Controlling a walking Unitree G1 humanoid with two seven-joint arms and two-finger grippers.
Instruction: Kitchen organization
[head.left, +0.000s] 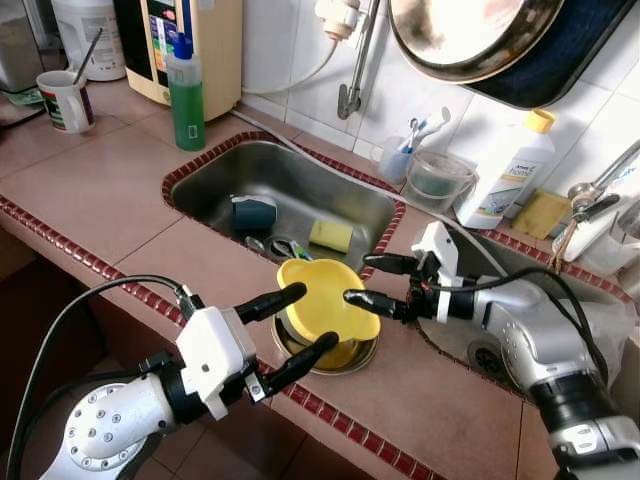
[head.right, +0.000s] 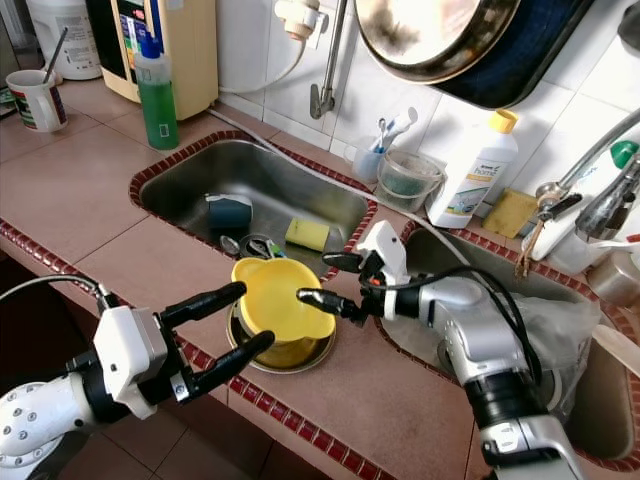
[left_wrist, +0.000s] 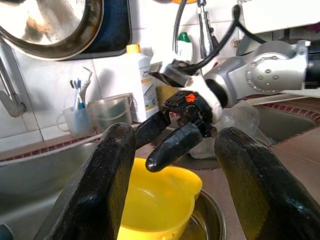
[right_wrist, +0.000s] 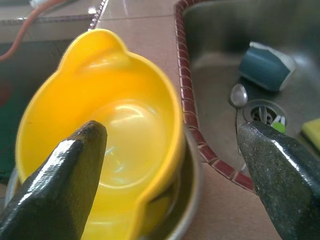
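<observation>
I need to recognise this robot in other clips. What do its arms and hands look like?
Both arms are silver metal with round bolted joints and loose black cables. The left hand and right hand each have a white housing and two long black fingers. An orange mark sits on the right hand's black base.

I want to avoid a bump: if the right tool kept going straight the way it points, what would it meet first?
Most likely the yellow bowl: the right tool is open, its lower finger already over the bowl's rim. Past the bowl, the left tool faces it, though depth is unclear.
</observation>
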